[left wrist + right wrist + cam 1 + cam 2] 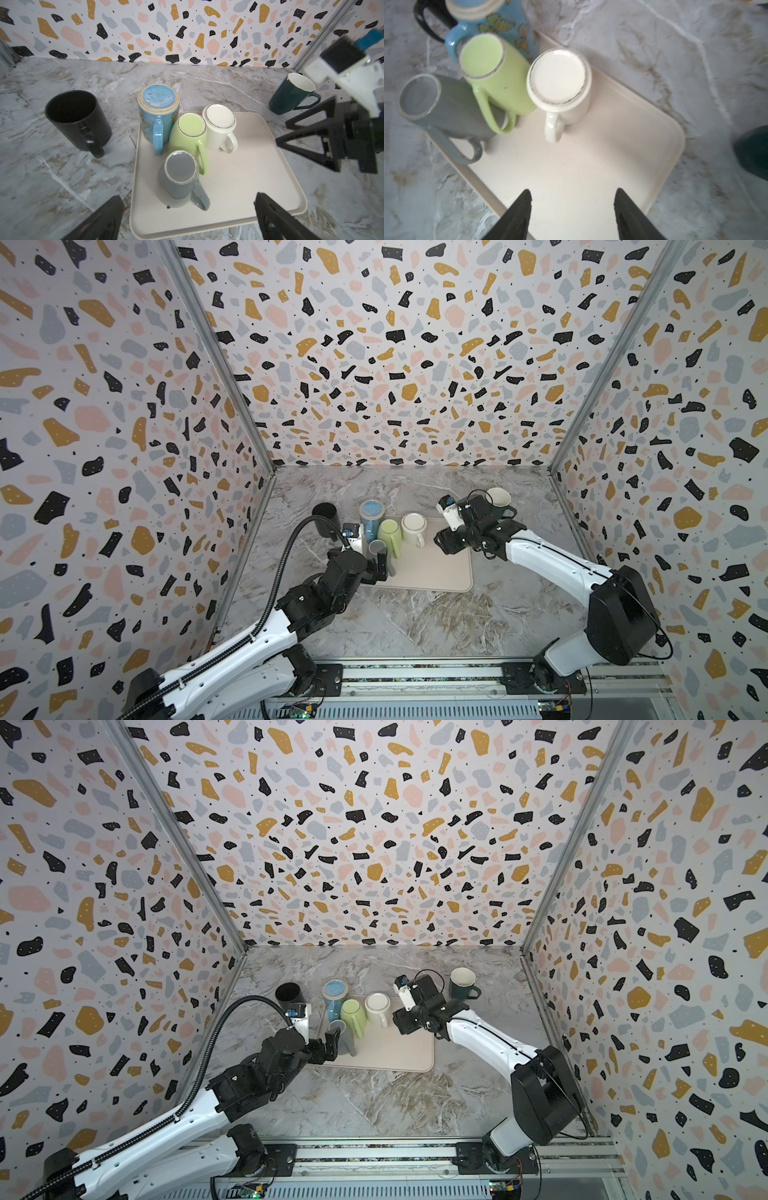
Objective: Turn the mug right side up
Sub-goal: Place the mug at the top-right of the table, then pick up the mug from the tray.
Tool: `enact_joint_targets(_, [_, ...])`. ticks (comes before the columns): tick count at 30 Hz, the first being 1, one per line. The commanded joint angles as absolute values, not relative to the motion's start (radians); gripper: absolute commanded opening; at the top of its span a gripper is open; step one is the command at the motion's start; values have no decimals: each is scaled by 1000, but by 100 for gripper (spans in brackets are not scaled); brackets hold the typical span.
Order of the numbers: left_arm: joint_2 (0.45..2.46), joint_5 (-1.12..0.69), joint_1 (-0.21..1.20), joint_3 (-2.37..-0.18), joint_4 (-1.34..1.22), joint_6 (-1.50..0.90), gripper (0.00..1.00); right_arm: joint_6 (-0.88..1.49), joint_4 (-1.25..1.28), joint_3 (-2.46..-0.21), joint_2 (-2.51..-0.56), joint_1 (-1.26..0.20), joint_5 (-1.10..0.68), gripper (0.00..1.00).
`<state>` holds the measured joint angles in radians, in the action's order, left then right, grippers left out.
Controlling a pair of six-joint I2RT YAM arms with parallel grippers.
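The grey mug (178,176) stands bottom-up, its axis vertical, by the tray's (249,166) left edge. It is just ahead of the left gripper (187,198), the nearer one, whose fingers are spread wide and touch nothing. The right gripper (573,192), half-spread and empty, faces the white mug (558,76).

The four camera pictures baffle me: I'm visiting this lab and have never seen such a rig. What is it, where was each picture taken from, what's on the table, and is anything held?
Two white robot arms, the left arm and the right arm, stand at a marble table. Two pictures look down from one overhead camera pair; the other two come from wrist cameras. On a beige tray, upside down: blue mug, green mug, white mug, grey mug. Beside it, upright: black mug, dark green mug. The left end effector and right end effector are open, holding nothing.
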<state>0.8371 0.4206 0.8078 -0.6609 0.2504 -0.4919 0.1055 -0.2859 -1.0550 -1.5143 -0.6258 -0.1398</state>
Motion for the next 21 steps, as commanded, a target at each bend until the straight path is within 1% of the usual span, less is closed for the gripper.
enact_joint_targets(1, [825, 276, 751, -654, 289, -514, 100, 120, -169, -1030, -1490, -674, -236, 63])
enact_joint_targets(3, [819, 203, 692, -637, 293, -514, 100, 120, -166, -1025, -1504, -701, -266, 62])
enact_joint_targets(6, [809, 44, 573, -611, 277, -521, 100, 111, -166, -1045, -1538, -758, -292, 61])
enact_joint_targets(9, [803, -32, 496, -596, 279, -515, 100, 104, -181, -1099, -1590, -812, -279, 61])
enact_joint_targets(12, [794, -69, 459, -582, 270, -508, 100, 83, -224, -1188, -1674, -849, -284, 58])
enact_joint_targets(17, [779, -72, 442, -572, 293, -497, 100, 47, -316, -1330, -1810, -913, -195, 56])
enact_joint_targets(21, [748, -52, 441, -556, 305, -498, 100, 42, -360, -1401, -1875, -939, -147, 54])
